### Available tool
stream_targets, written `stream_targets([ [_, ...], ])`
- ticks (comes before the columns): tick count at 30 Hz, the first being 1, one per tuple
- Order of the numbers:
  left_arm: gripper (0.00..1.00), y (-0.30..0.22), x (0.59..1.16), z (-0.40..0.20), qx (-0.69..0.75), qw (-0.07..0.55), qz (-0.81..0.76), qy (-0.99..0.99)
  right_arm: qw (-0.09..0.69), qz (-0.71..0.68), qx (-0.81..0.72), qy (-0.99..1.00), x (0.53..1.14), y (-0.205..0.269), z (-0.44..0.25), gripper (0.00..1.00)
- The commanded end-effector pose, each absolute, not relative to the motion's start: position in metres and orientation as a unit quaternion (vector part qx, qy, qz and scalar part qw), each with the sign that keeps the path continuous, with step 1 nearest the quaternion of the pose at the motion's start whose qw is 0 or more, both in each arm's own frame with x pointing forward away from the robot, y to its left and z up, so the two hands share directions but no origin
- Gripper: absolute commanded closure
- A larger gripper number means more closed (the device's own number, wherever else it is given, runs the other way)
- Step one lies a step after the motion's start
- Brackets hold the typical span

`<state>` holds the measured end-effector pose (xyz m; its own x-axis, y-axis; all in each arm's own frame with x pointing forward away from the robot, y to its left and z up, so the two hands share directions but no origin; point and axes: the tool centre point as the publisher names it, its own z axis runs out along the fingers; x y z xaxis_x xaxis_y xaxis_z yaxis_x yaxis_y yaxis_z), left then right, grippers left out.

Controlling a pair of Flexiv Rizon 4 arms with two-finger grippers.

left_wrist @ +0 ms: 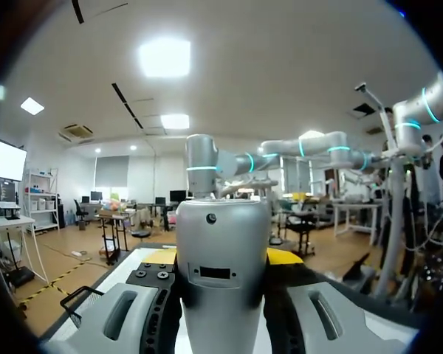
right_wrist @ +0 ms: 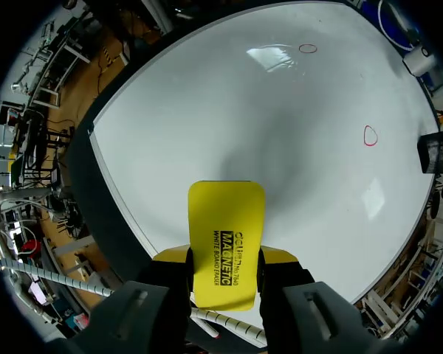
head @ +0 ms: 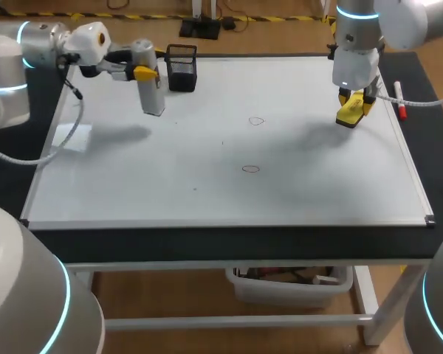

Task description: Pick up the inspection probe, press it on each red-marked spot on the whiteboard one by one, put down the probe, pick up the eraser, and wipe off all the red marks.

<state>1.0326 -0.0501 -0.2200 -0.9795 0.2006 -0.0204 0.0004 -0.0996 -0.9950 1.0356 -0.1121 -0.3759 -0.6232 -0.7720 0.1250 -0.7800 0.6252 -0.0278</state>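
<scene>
My left gripper (head: 143, 73) hangs over the whiteboard's (head: 207, 192) far left corner, shut on the silver inspection probe (head: 152, 94), whose end points down toward the board. In the left wrist view the probe (left_wrist: 221, 273) fills the gap between the fingers. My right gripper (head: 353, 102) is at the far right of the board, shut on the yellow eraser (head: 350, 112), held low over the surface; contact cannot be told. The eraser (right_wrist: 227, 240) juts out ahead of the yellow fingertips (right_wrist: 171, 255). Two small red rings remain: one (head: 256, 121) mid-board, one (head: 250, 169) nearer the front.
A black mesh holder (head: 181, 68) stands at the far edge just right of the probe. A red marker (head: 400, 100) lies beyond the board's right rim. A pale patch (head: 72, 137) sits at the board's left edge.
</scene>
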Motion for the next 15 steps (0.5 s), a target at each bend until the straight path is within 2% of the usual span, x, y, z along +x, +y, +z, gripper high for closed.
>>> stream_targets([
  [1, 1.00, -0.039, 1.010, -0.214, 0.068, -0.068, 0.717, -0.691, 0.051, 0.040, 0.432, -0.900, 1.036, -0.113, -0.375, 1.00],
  [6, 1.00, -0.032, 1.004, -0.214, 0.067, -0.070, 0.719, -0.688, 0.051, 0.040, 0.432, -0.900, 1.036, -0.113, -0.375, 1.00],
  [15, 1.00, -0.032, 1.004, -0.214, 0.067, -0.070, 0.719, -0.688, 0.048, 0.054, 0.493, -0.867, 1.044, -0.058, -0.370, 1.00],
])
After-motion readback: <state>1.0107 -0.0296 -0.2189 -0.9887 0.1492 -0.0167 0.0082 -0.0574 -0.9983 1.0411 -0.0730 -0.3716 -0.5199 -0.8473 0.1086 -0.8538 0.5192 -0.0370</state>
